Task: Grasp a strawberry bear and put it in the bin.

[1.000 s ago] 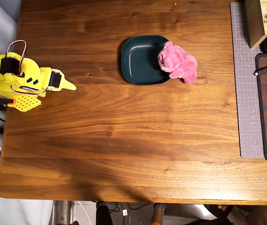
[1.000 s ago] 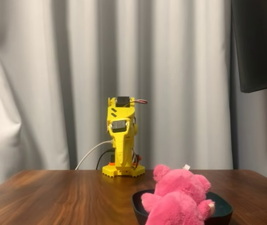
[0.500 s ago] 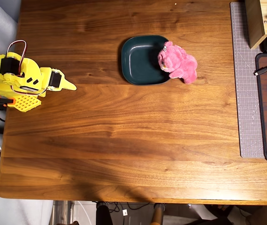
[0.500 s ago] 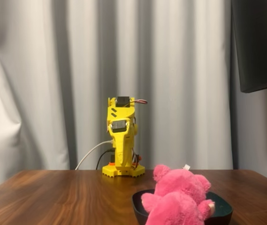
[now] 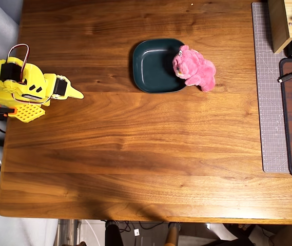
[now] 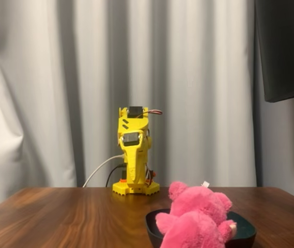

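The strawberry bear (image 5: 194, 67) lay across the right rim of the bin (image 5: 153, 65) in the overhead view, only partly inside. The gripper (image 5: 75, 94) sat folded near the arm's base, well apart, fingers closed and empty. Placement looked incomplete.

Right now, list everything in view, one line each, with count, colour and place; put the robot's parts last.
strawberry bear: one, pink, draped over the bin's right rim in the overhead view, partly on the table.
bin: one, dark teal, upper middle of the table.
table: one, brown wood.
cutting mat: one, grey with a grid, right edge of the table.
wooden box: one, light wood, top right corner.
curtain: white, behind the arm in the fixed view.
arm: one, yellow, folded at the left table edge.
tool: one, yellow, pointing right, jaws together, empty.
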Robot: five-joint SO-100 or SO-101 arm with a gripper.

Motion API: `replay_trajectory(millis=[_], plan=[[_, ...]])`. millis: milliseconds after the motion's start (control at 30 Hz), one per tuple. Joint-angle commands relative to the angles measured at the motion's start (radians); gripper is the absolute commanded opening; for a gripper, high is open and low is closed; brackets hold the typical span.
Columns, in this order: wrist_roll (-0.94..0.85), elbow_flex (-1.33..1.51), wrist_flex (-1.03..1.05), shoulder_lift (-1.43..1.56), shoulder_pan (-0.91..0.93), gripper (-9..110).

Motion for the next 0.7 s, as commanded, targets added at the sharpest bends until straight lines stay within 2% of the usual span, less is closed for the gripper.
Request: replay_trajectory(millis=[0,667], plan=[[-0.008,-0.005,0.002,0.029,-0.008,0],[-0.109,-0.006,0.000,0.029,-0.005,1]])
